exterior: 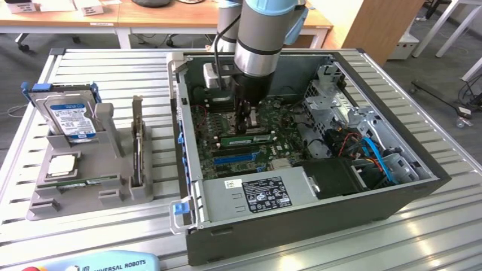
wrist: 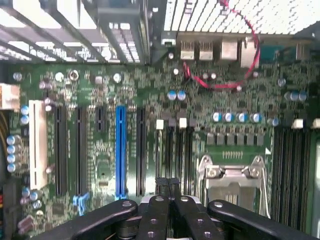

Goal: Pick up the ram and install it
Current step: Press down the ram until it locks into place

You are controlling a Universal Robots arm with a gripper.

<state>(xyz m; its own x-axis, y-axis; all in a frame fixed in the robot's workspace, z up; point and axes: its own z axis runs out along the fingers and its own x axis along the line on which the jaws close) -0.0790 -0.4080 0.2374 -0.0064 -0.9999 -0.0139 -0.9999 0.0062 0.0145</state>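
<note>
- exterior view: the gripper [exterior: 252, 116] is seen lowered into the open computer case [exterior: 391, 200], over the motherboard [exterior: 249, 149]; its fingers are drawn together, and whether anything is pinched between them cannot be told; the grey arm [exterior: 260, 34] stands upright above it
- a ram [exterior: 246, 139] stick is seen lying across the board just below the gripper, green with a pale label, seated near the middle of the board; another green stick [exterior: 83, 182] is seen lying flat in the grey holder [exterior: 53, 206] on the slatted table [exterior: 98, 73], at the exterior view's left, well apart from the gripper
- in the same holder a hard drive [exterior: 70, 117] with a blue-white label is stood upright at the back; a silver square cpu chip [exterior: 62, 164] is laid flat in front of it; a dark card [exterior: 137, 144] is stood on edge beside them
- a grey power supply [exterior: 260, 195] with a black label is placed at the near side of the case
- wrist view: the gripper [wrist: 168, 197] is shown with its black fingers [wrist: 155, 215] closed together directly above the motherboard [wrist: 240, 90]; a small dark edge is seen at the tips, too unclear to name
- a blue slot [wrist: 120, 150], black slots and a white slot [wrist: 37, 145] are lined up on the board; the metal cpu socket frame [wrist: 232, 172] is seen beside the fingers; a red wire [wrist: 235, 75] is looped near the rear ports
</note>
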